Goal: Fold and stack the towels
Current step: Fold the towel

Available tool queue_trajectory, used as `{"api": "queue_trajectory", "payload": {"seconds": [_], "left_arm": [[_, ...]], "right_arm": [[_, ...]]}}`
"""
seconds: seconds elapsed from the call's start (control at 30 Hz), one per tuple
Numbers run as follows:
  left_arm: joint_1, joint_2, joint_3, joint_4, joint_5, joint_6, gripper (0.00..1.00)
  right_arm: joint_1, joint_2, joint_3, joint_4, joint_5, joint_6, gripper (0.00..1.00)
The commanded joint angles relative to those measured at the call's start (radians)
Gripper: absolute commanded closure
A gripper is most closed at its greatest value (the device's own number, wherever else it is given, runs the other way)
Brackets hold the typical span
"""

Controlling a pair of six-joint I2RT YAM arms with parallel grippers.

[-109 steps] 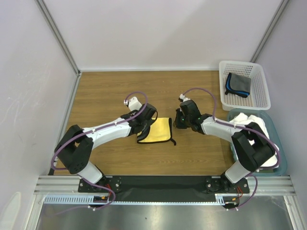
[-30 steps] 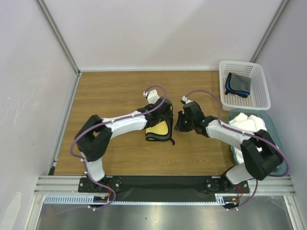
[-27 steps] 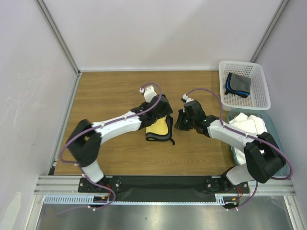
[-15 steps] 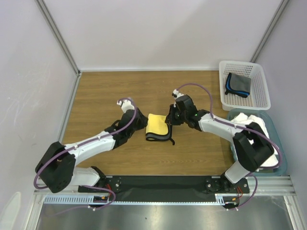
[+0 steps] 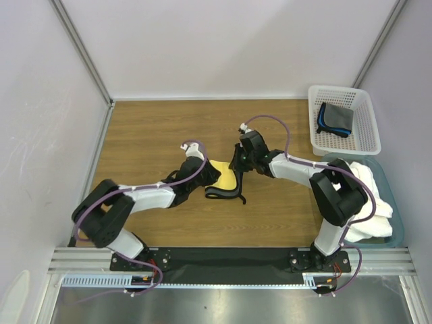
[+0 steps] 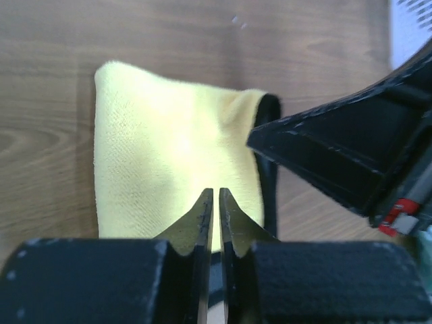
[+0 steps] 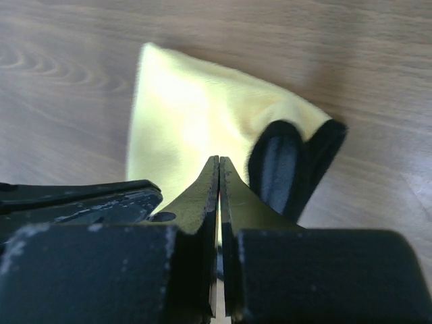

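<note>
**Both grippers at the yellow towel**

Top view: The yellow towel (image 5: 226, 179) lies folded on the table (image 5: 148, 135), well left of the basket (image 5: 364, 135) and nearer the arms. The left gripper (image 5: 206, 174) sits at the towel edge farthest from the basket. The right gripper (image 5: 237, 164) is at the towel corner on the basket's side. The grey towel (image 5: 335, 118) lies folded inside the basket. The white towel (image 5: 378, 202) is heaped just on the basket's near side, partly behind the right arm.

Left wrist: The left fingers (image 6: 196, 226) stand almost together, with only a thin slit between them. Their tips are over the yellow cloth's near edge; whether cloth is pinched cannot be told. The right gripper's black finger reaches in from the basket's side, above the towel's dark hem (image 6: 271, 196).

Right wrist: The right fingers (image 7: 202, 196) are pressed together, tips over the yellow cloth, and nothing shows between them. The hem curls up in a dark loop just beside them.
</note>
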Motion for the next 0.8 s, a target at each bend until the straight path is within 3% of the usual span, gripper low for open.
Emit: {"api": "queue_trajectory", "payload": {"seconds": [0.0,0.43,0.6,0.77], "left_arm": [[0.007,0.083,0.043,0.075,0.05,-0.032,0.89],[0.023,0.136,-0.028,0.046,0.015,-0.061,0.91],[0.021,0.124,-0.002,0.057,0.073,0.017,0.9],[0.021,0.004,0.053,-0.035,0.099,0.143,0.83]], "right_arm": [[-0.032,0.042,0.028,0.013,0.029,0.021,1.0],[-0.095,0.057,-0.041,0.009,0.036,-0.009,1.0],[-0.095,0.048,-0.029,-0.005,-0.017,-0.042,1.0],[-0.095,-0.048,0.015,-0.085,-0.054,-0.108,1.0]]}}
